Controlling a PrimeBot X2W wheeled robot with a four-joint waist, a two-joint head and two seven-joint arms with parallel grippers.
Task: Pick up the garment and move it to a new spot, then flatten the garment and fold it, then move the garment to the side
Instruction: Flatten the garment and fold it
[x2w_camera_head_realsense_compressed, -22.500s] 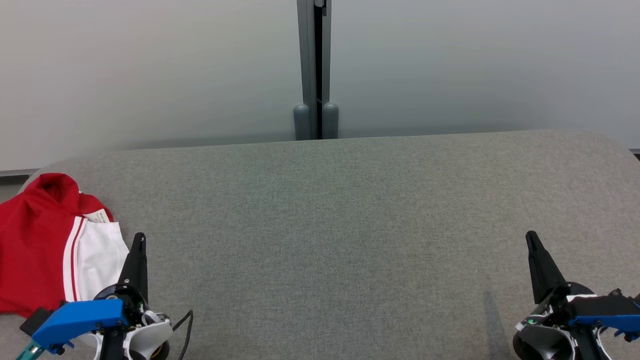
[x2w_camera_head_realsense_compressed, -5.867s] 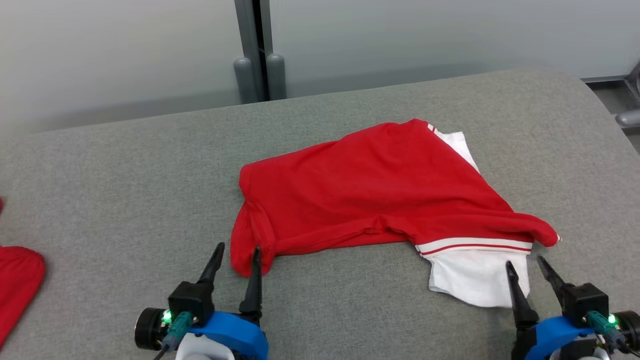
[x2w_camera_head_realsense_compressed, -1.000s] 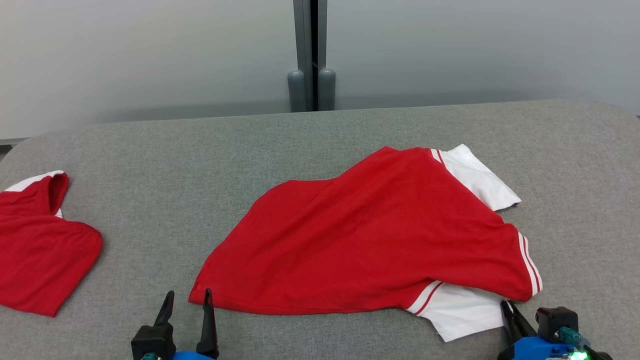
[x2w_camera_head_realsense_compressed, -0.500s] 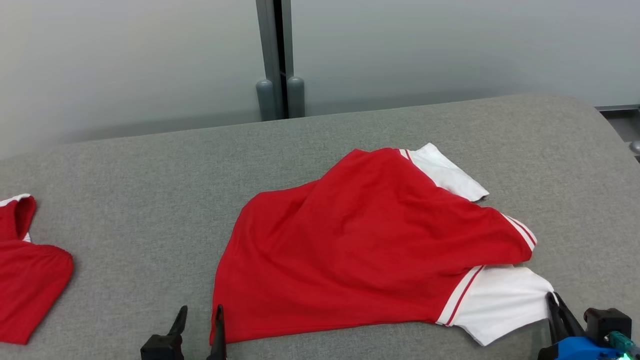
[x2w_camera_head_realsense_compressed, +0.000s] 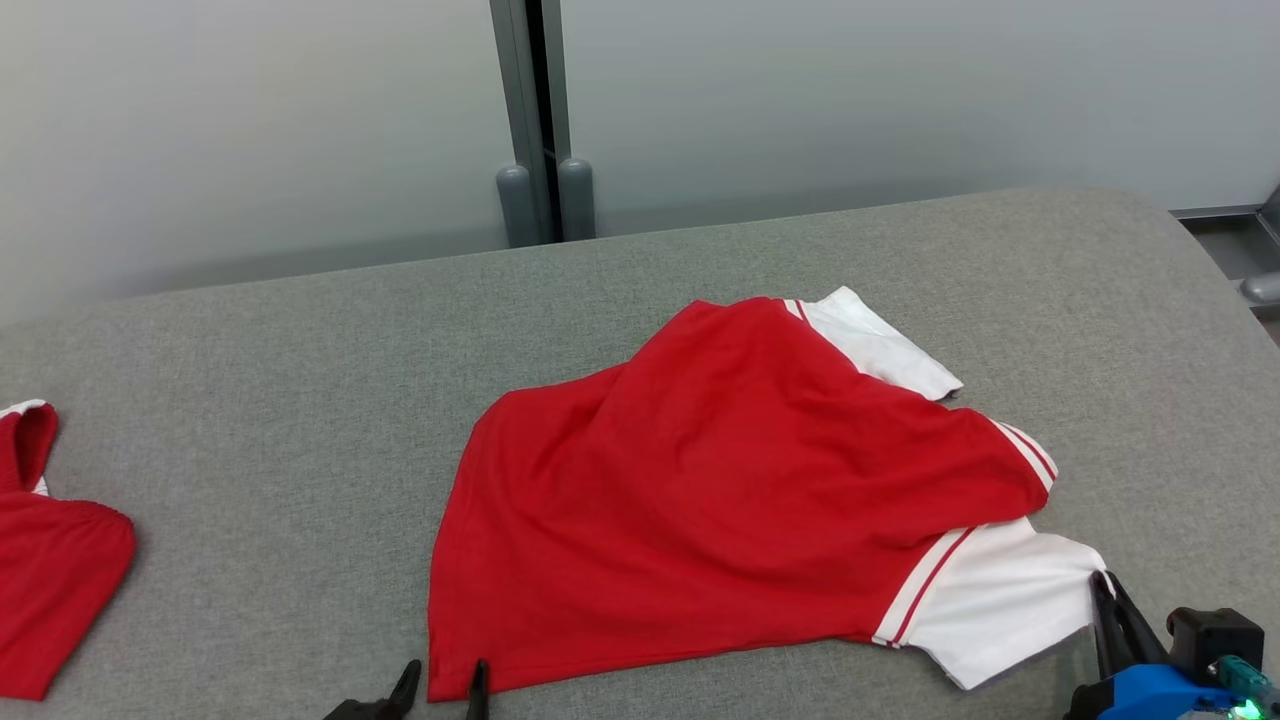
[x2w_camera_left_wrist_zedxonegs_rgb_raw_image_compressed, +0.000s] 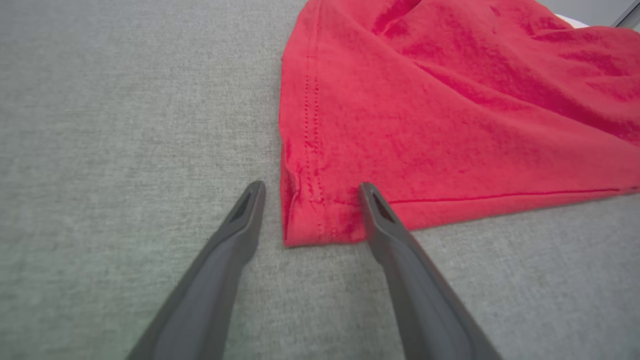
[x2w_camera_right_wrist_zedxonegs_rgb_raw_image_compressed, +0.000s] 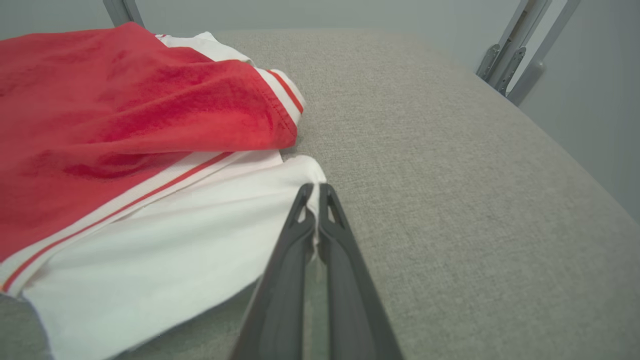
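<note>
Garment (x2w_camera_head_realsense_compressed: 720, 490) lies rumpled on the table (x2w_camera_head_realsense_compressed: 300, 400); we pinch its white corner in our closed right gripper (x2w_camera_right_wrist_zedxonegs_rgb_raw_image_compressed: 315, 188), while our left gripper (x2w_camera_left_wrist_zedxonegs_rgb_raw_image_compressed: 311, 186) stands open, red hem corner between its fingers.

1. The head camera looks forward and down across the table (x2w_camera_head_realsense_compressed: 300, 380) from high up.
2. The left wrist camera sits low, close to the shirt (x2w_camera_left_wrist_zedxonegs_rgb_raw_image_compressed: 425, 125) at its red corner (x2w_camera_left_wrist_zedxonegs_rgb_raw_image_compressed: 305, 225).
3. The right wrist camera sits low beside the white sleeve (x2w_camera_right_wrist_zedxonegs_rgb_raw_image_compressed: 175, 240); all three views share the shirt.

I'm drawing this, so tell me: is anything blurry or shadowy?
Head view: soft light, garment sharp, thin shadow under its white sleeve. Left wrist view: left tool stretched and blurry near bottom edge. Right wrist view: right tool blurry close up.
</note>
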